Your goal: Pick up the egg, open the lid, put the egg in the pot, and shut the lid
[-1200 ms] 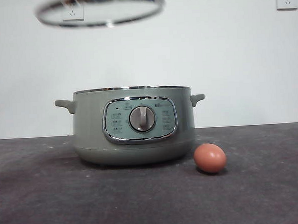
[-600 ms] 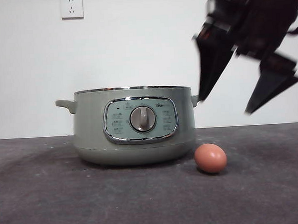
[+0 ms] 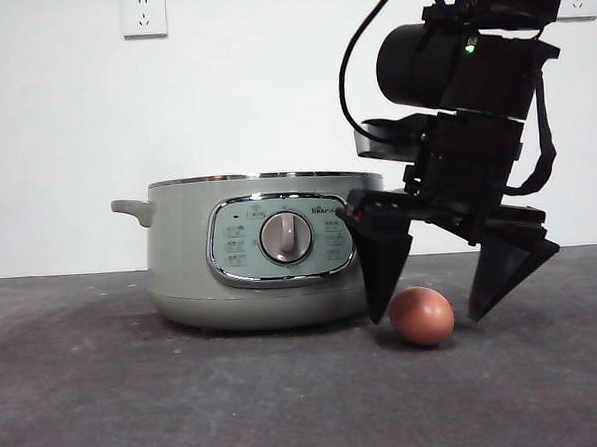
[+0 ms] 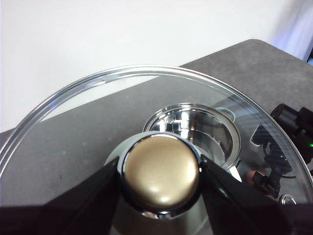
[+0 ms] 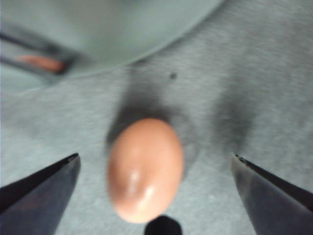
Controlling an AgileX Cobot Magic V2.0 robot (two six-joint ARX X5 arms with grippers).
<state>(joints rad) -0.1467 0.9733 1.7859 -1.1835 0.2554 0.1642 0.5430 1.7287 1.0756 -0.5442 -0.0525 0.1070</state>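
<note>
The brown-orange egg (image 3: 420, 315) (image 5: 145, 169) lies on the dark table just right of the pot's front. My right gripper (image 3: 427, 318) (image 5: 155, 156) is open and low over the table, one jaw on each side of the egg, not touching it. The sage-green pot (image 3: 265, 250) stands uncovered, its steel inside (image 4: 193, 127) showing through the glass from above. My left gripper (image 4: 161, 178) is shut on the knob (image 4: 160, 175) of the glass lid (image 4: 146, 69), held high above the pot and out of the front view.
The pot's side handles (image 3: 129, 208) stick out a little. Its wall (image 5: 98, 34) lies close behind the egg and the nearer right jaw. White wall with sockets (image 3: 143, 13) behind. Open dark table (image 3: 138, 402) lies in front and to both sides.
The lid has risen out of the front view. My right arm came down from the upper right, and its open jaws now straddle the egg. Pot and egg have not moved.
</note>
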